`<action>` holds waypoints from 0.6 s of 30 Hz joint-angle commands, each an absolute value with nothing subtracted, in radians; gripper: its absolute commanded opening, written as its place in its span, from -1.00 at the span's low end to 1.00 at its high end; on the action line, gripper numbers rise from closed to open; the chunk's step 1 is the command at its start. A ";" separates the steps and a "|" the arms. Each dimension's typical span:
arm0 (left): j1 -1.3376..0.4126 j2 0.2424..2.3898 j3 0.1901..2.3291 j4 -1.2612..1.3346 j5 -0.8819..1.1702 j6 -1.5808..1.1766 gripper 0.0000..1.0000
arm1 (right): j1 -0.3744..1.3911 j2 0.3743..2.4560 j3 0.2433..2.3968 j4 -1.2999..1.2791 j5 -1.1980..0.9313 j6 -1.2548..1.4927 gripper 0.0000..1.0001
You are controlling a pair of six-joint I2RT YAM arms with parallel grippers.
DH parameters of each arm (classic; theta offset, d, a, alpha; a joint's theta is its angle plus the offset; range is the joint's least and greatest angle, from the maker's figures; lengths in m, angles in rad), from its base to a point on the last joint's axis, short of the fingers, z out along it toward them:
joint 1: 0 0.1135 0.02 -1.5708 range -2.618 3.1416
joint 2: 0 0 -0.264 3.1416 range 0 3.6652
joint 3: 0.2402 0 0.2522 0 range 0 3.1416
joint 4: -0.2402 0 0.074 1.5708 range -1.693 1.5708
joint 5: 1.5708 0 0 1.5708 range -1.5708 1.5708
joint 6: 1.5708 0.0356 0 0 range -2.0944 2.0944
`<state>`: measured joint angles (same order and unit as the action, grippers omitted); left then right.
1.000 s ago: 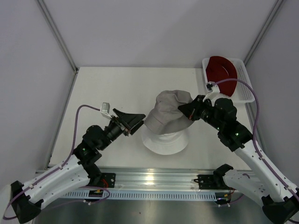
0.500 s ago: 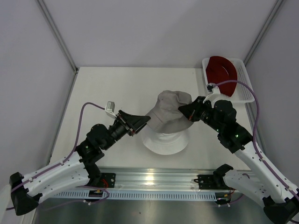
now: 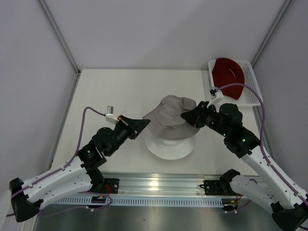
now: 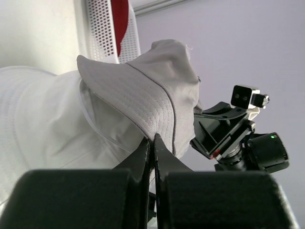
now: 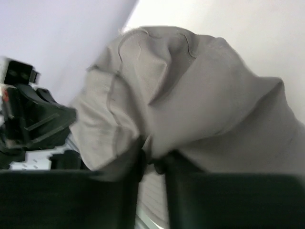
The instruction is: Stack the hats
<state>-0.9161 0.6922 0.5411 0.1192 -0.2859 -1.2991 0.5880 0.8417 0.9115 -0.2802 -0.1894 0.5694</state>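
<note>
A grey hat (image 3: 168, 117) hangs crumpled just above a white hat (image 3: 171, 146) that lies flat on the table. My left gripper (image 3: 144, 124) is shut on the grey hat's left brim; the left wrist view shows its jaws (image 4: 153, 138) pinching the stitched brim edge (image 4: 143, 90) over the white hat (image 4: 43, 119). My right gripper (image 3: 186, 115) is at the grey hat's right side. Its jaws (image 5: 153, 157) stand slightly apart, with grey fabric (image 5: 200, 95) draped over the tips. A dark red hat (image 3: 228, 71) lies in the basket.
The white slatted basket (image 3: 252, 86) stands at the table's back right corner, just behind my right arm. The table's left and far edges meet grey walls. A metal rail (image 3: 159, 185) runs along the near edge.
My left gripper reached in to the grey hat's brim and shut on it. The right jaws parted a little. The grey hat sagged lower and shifted left over the white hat.
</note>
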 commanded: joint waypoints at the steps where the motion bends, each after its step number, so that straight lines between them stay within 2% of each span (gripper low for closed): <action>1: -0.919 0.660 0.574 0.083 -0.330 -1.233 -0.99 | 0.595 0.845 0.995 -0.372 -0.154 0.496 -0.36; 2: -0.919 0.651 0.571 0.077 -0.325 -1.230 -0.99 | 0.594 0.848 1.020 -0.403 -0.129 0.480 -0.15; 3: -0.919 0.637 0.569 0.045 -0.324 -1.229 -0.99 | 0.592 0.857 1.049 -0.428 -0.111 0.466 0.22; 4: -0.919 0.621 0.557 0.029 -0.324 -1.227 -0.99 | 0.586 0.861 1.075 -0.449 -0.083 0.447 0.40; 5: -0.919 0.592 0.552 0.008 -0.325 -1.226 -0.99 | 0.580 0.864 1.132 -0.487 -0.078 0.443 0.71; 7: -0.919 0.562 0.525 -0.026 -0.334 -1.224 -0.99 | 0.562 0.861 1.178 -0.502 -0.087 0.437 0.98; 13: -0.919 0.548 0.456 -0.017 -0.272 -1.216 -0.99 | 0.445 0.845 1.158 -0.497 -0.020 0.500 0.99; 18: -0.923 0.650 0.431 0.093 -0.144 -1.148 -0.99 | 0.292 0.827 1.002 -0.485 -0.142 0.655 0.99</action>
<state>-0.9165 0.5945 0.4465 0.0154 -0.2462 -1.2182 0.3511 0.8272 1.0931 -0.4614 -0.0879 0.5453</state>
